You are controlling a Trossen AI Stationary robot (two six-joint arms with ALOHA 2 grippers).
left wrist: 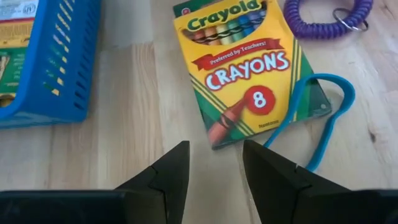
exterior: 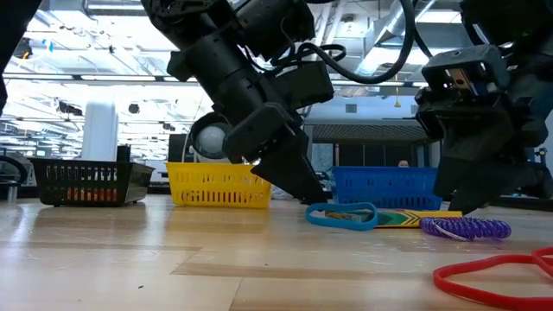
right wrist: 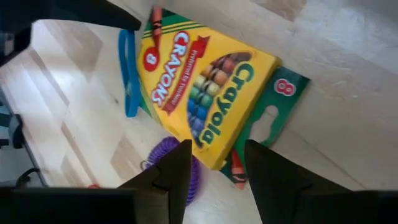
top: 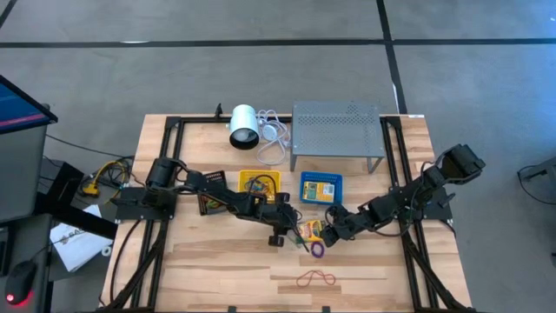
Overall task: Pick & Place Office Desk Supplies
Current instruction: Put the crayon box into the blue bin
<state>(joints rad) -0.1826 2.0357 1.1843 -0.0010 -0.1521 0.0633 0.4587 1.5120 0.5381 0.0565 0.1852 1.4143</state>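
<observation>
Lower centre of the overhead frame: the crayon box (top: 310, 231) lies flat on the table (top: 217, 269). The left gripper (left wrist: 214, 163) and right gripper (right wrist: 216, 163) flank it, both narrowly parted, holding nothing.

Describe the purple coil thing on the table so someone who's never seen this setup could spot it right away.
Start at the blue tray in front of the grey perforated rack, then come toward the table's near edge to the Crayola crayon box lying between the two grippers. The purple spiral coil lies just beyond it. Unlike the smooth blue band and red band nearby, it is a tightly wound spring-like ring.
</observation>
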